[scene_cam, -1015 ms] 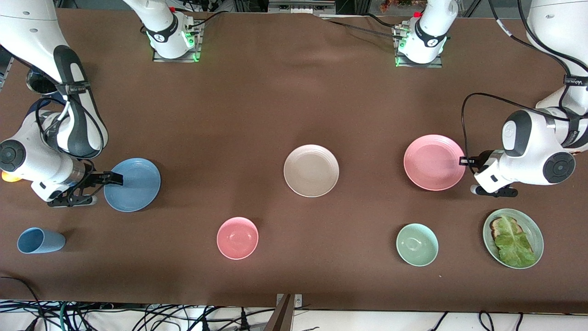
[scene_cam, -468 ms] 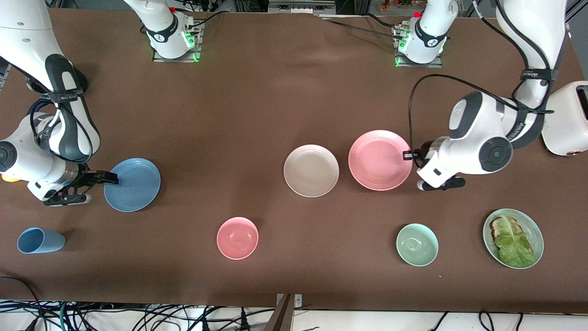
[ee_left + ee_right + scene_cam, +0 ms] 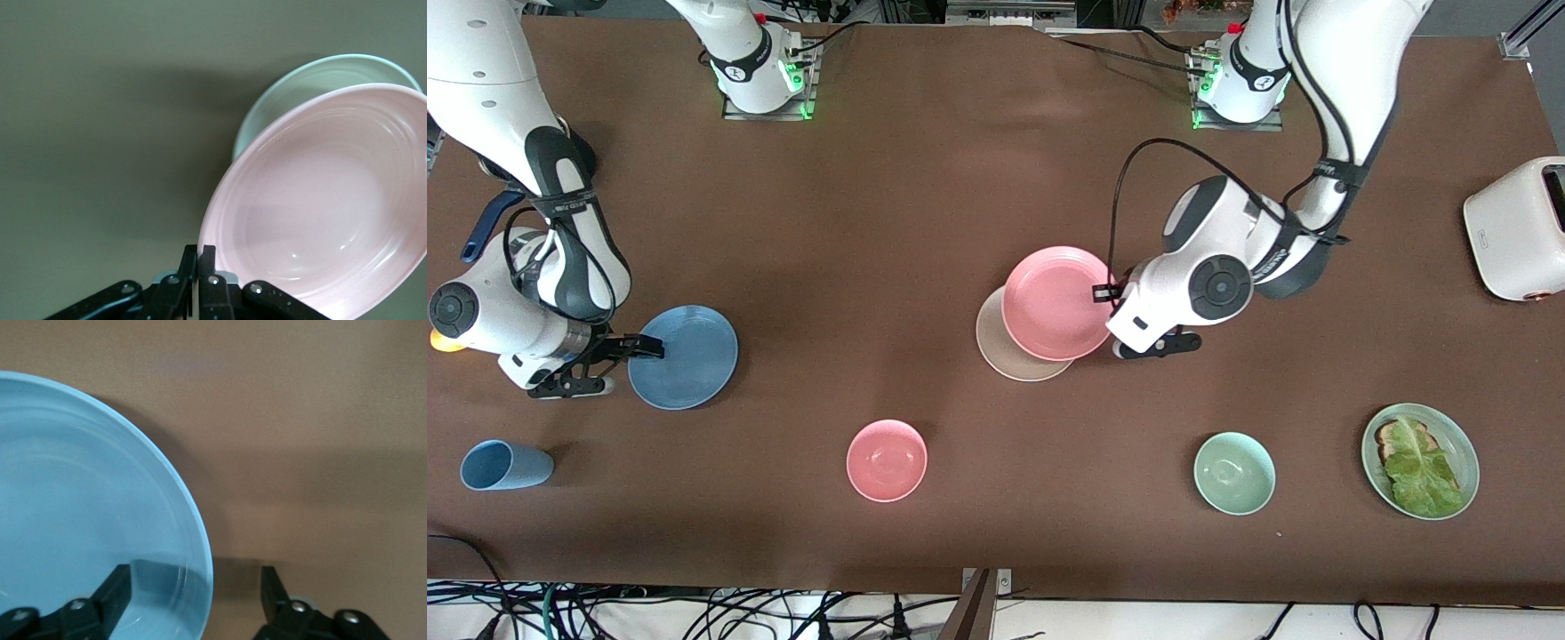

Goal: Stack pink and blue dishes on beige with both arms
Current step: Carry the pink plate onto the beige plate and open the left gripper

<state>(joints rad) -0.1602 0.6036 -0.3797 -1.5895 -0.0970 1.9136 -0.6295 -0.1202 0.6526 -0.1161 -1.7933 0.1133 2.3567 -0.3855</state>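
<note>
My left gripper is shut on the rim of the pink plate and holds it tilted in the air, overlapping most of the beige plate on the table. In the left wrist view the shut fingertips pinch the pink plate's edge, and the beige plate's rim shows under it. The blue plate lies flat toward the right arm's end. My right gripper is open and straddles its rim. One finger is over the blue plate, the other finger is outside it.
Nearer the front camera stand a pink bowl, a mint-green bowl, a green plate with toast and lettuce and a blue cup on its side. A white toaster sits at the left arm's end.
The left arm has carried the pink plate from the left arm's end to over the beige plate. The right gripper has come down to the blue plate's rim.
</note>
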